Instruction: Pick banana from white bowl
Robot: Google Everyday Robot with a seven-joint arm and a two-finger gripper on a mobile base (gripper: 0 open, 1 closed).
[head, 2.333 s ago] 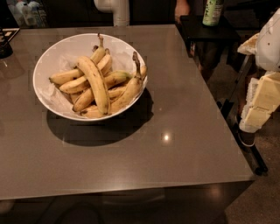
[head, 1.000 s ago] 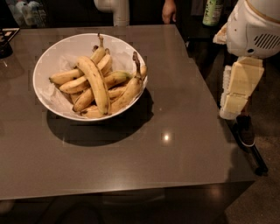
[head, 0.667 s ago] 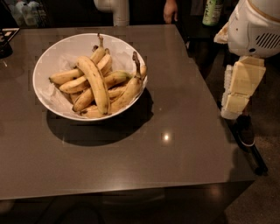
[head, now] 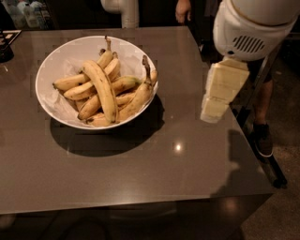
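Note:
The white bowl (head: 52,70) stands on the grey table at the back left and holds several yellow bananas. The banana (head: 102,90), the longest and thickest, lies on top of the pile, running from upper left to lower right. My gripper (head: 219,92), a cream-coloured block under the white arm housing (head: 248,28), hangs over the table's right side, well to the right of the bowl and apart from it. It holds nothing that I can see.
The grey table (head: 140,164) ends in a front edge low in the view and a right edge near the arm. A person's hand (head: 183,9) and a white post (head: 124,10) are behind the table. A leg and shoe (head: 262,138) stand at the right. Bottles (head: 23,11) stand at the back left.
My arm has swung in from the far right and upward, and now reaches over the table's right side. The bowl and bananas have not moved.

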